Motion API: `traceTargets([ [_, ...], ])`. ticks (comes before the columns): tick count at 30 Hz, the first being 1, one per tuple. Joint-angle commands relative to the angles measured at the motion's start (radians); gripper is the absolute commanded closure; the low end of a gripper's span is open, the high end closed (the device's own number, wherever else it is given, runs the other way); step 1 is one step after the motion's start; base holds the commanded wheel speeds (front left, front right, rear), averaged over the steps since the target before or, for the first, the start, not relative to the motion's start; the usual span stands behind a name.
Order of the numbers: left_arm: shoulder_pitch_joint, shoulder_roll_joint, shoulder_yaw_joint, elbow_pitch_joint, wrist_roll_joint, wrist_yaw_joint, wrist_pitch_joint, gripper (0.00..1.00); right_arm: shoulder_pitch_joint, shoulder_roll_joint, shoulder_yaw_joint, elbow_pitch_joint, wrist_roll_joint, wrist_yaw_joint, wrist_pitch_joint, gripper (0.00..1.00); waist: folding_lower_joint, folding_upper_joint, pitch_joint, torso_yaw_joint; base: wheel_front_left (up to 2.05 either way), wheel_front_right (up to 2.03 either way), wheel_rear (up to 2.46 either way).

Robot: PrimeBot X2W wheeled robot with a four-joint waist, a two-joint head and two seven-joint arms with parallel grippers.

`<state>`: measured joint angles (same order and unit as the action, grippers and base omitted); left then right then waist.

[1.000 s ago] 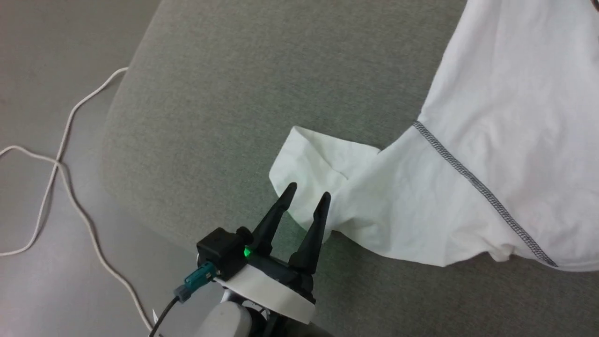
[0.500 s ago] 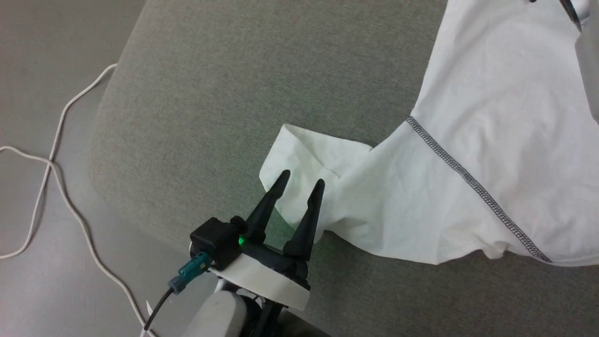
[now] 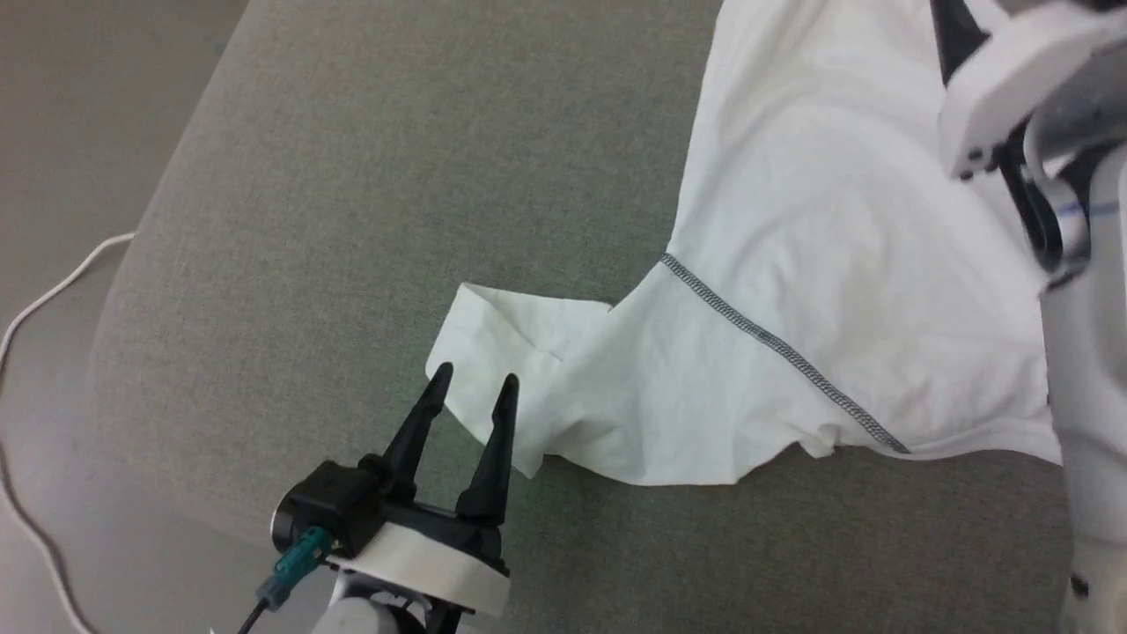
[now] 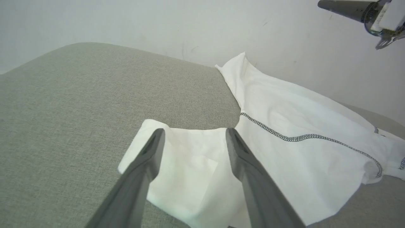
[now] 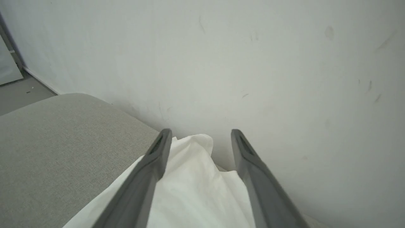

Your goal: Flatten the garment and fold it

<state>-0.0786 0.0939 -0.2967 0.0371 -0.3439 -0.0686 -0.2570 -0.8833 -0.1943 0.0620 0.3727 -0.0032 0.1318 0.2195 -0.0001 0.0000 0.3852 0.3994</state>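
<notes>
Head view, entries in order.

1. The garment (image 3: 836,264): white T-shirt, thin cloth, lying on the grey upholstered seat (image 3: 352,220). Its body is to my right and runs up toward the wall (image 5: 253,47). A dark zigzag seam (image 3: 775,348) crosses it slantwise.

2. The sleeve (image 3: 502,352): spread out to my left, with the cuff end doubled back on itself. Wrinkles gather along the near hem. By my judgement the flattening is unfinished and no fold has begun.

3. My left pincer (image 3: 475,377): fingers apart, nothing between them. It is low over the sleeve's near edge, and in the left wrist view the two fingers frame the doubled cuff. I cannot tell whether they touch the cloth. I judge it stands here because the turned-back cuff is the nearest fault to draw out.

4. My right pincer (image 5: 201,131): fingers apart, gripping nothing. It hangs above the shirt's far end, where the cloth humps against the wall. It is probably kept clear so the fabric can lie under its own weight.

5. A pale cable (image 3: 53,282): on the floor to my left, well apart from the work.
</notes>
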Motion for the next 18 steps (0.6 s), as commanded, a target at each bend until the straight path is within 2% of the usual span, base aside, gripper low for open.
traceTargets([
  [1,0.023,0.01,0.006,-0.01,0.01,0.009,-0.005,0.0,0.086,0.008,-0.027,-0.077,0.011,-0.001,-0.002,0.0,0.0001,0.0,-0.11,-0.106,0.0,0.0,0.0],
  [7,0.082,0.037,0.019,-0.05,0.013,0.032,0.005,0.0,0.5,0.097,-0.171,-0.509,-0.011,-0.001,-0.004,0.0,0.0001,0.0,-0.159,-0.167,0.0,0.0,0.0],
  [10,0.105,0.044,0.024,-0.065,0.011,0.043,0.009,0.0,0.688,0.133,-0.208,-0.66,-0.008,-0.001,-0.047,0.0,0.0001,0.0,-0.175,-0.19,0.0,0.0,0.0],
  [12,0.122,0.047,0.029,-0.074,0.009,0.051,0.01,0.0,0.802,0.142,-0.213,-0.719,0.002,-0.001,-0.09,0.0,0.0001,0.0,-0.183,-0.206,0.0,0.0,0.0],
  [14,0.14,0.052,0.038,-0.082,0.006,0.06,0.01,0.0,0.9,0.143,-0.218,-0.741,0.058,-0.001,-0.134,0.0,0.0001,0.0,-0.19,-0.227,0.0,0.0,0.0],
  [18,0.17,0.065,0.051,-0.093,0.007,0.074,0.009,0.0,1.028,0.144,-0.222,-0.708,0.156,-0.001,-0.221,0.0,0.0001,0.0,-0.198,-0.264,0.0,0.0,0.0],
])
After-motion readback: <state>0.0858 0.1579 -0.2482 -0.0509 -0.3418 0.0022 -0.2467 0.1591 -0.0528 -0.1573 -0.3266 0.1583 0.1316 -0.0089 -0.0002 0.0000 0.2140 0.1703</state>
